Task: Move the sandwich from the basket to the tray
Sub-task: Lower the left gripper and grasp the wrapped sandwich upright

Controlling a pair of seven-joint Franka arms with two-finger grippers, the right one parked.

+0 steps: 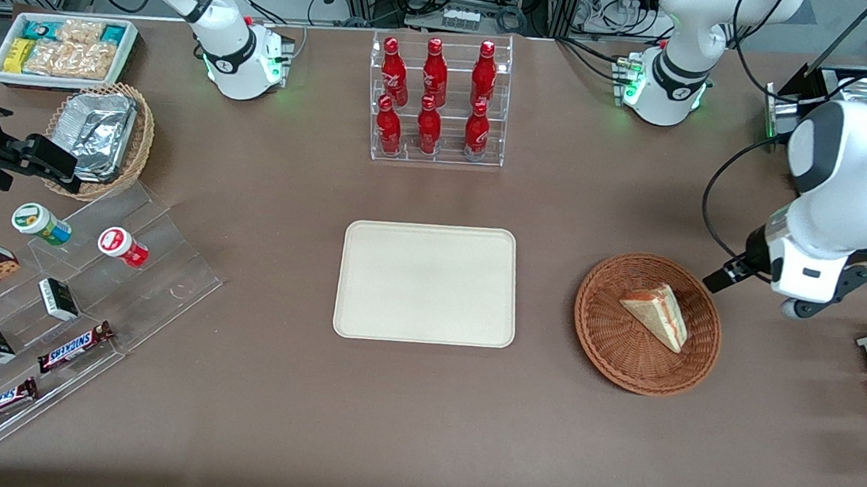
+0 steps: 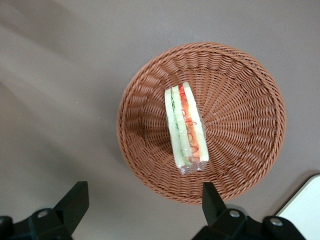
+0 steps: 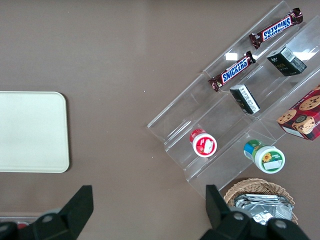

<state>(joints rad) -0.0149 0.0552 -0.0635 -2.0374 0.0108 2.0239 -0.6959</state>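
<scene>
Gripper (image 2: 142, 210) hangs above the table w/ jaws spread wide, nothing between them. Sandwich (image 2: 186, 127) lies in the reddish-brown basket (image 2: 240, 80), roughly mid-bowl, filling edge up toward the wrist cam, wrapped in clear film; it sits under and ahead of the jaw gap, not touched by either finger (image 2: 212, 200). In front view the gripper (image 1: 797, 306) is just beside the basket (image 1: 606, 348), toward working arm's end of table. Tray (image 1: 428, 283) sits well apart from basket, near table centre, no sandwich (image 1: 657, 314) on it yet.

The left arm (image 1: 862, 173) is glossy white with dark grey joint caps, black cables, green-lit base; its gripper (image 2: 142, 205) has black fingers.
</scene>
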